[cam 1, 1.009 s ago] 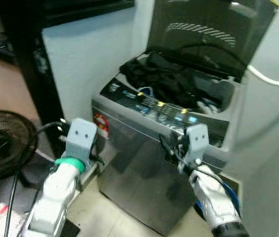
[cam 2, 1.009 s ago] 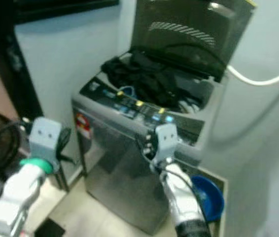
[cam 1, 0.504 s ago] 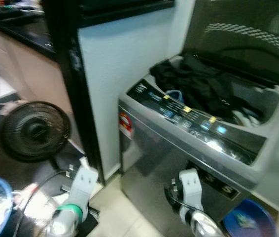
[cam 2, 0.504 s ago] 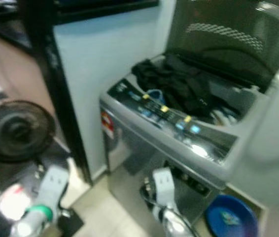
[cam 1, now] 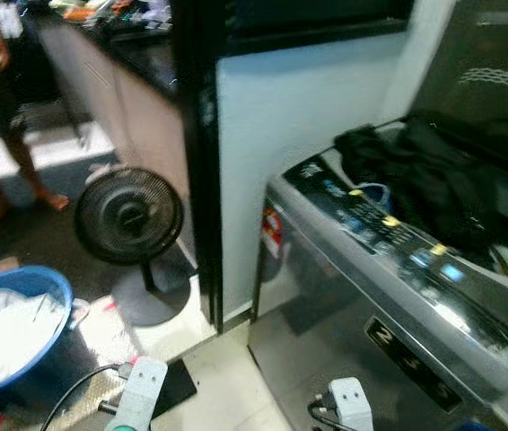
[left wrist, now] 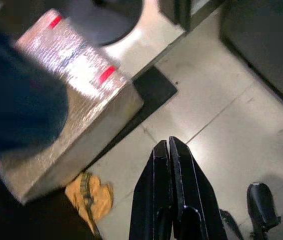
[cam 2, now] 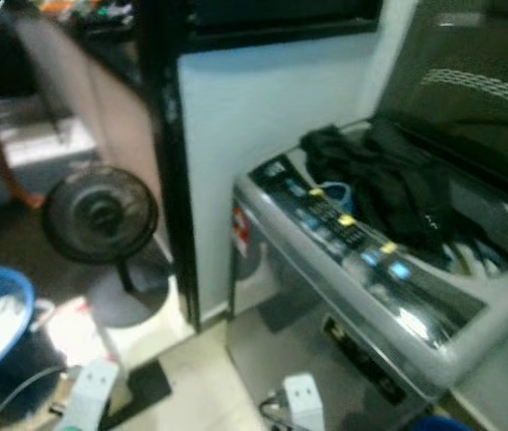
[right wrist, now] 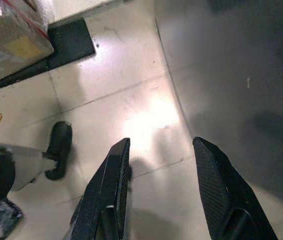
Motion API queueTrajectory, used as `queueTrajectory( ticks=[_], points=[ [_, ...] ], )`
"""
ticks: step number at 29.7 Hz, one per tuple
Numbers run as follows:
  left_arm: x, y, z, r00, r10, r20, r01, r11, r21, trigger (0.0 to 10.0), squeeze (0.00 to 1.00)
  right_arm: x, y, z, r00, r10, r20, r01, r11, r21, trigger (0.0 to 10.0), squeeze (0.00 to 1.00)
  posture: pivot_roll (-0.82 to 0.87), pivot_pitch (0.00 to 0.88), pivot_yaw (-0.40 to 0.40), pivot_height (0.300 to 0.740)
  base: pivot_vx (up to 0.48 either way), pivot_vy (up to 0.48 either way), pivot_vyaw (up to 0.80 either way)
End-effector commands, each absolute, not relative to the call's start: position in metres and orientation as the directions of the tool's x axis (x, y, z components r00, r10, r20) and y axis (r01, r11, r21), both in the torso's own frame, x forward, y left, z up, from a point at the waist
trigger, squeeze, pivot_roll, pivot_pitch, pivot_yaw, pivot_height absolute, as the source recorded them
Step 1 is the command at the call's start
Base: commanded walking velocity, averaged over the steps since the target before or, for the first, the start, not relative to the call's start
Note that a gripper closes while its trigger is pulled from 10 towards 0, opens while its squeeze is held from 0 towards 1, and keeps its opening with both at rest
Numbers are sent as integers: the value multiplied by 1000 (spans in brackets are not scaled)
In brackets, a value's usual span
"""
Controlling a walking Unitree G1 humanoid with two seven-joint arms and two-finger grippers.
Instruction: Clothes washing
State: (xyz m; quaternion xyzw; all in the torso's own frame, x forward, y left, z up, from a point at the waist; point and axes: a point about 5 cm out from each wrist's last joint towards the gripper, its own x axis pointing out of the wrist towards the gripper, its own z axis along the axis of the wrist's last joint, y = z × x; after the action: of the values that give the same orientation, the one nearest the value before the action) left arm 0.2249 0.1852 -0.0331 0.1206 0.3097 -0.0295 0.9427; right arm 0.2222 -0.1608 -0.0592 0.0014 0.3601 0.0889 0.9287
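A heap of dark clothes [cam 1: 424, 175] lies in the open top of the washing machine [cam 1: 344, 305], spilling toward its front rim, just behind the control panel [cam 1: 389, 235] with its yellow and blue buttons. The machine's lid [cam 1: 492, 81] stands raised behind the load. The machine sits against a pale wall panel [cam 1: 299, 135] edged by a black frame.

On a wrapped box well to the left stands a blue basin [cam 1: 12, 328] holding white laundry [cam 1: 7, 323]. A black floor fan [cam 1: 130, 215] stands between basin and machine. A person's bare legs [cam 1: 3, 166] show far off beside a long worktop [cam 1: 101, 40].

Both arms hang low over the tiled floor. The left tool [left wrist: 169, 150] has its fingers pressed together and holds nothing, above a silver foil-wrapped box [left wrist: 71, 100] and a yellow rag [left wrist: 89, 197]. The right tool [right wrist: 161, 145] stands wide apart and empty beside the machine's steel front.
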Motion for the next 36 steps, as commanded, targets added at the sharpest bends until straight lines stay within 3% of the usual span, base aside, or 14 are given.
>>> queueTrajectory(
  ticks=[1, 29, 36],
  points=[
    [224, 185, -36, 809, 25, -588, 127, 968, 216, 10000, 0, 226, -157, -57, 740, 176, -649, -158, 984, 87, 10000, 0, 70, 0, -24, 740, 0, 0, 763],
    [221, 184, -47, 814, 38, -579, 101, 973, 206, 10000, 0, 230, -154, -55, 753, 175, -634, -137, 985, 109, 10000, 0, 64, 9, -26, 740, 0, 0, 762],
    [223, 183, -47, 824, 37, -566, 103, 972, 213, 10000, 0, 235, -149, -52, 760, 192, -620, -176, 980, 88, 10000, 0, 65, 9, -27, 740, 451, 0, 517]
  ],
)
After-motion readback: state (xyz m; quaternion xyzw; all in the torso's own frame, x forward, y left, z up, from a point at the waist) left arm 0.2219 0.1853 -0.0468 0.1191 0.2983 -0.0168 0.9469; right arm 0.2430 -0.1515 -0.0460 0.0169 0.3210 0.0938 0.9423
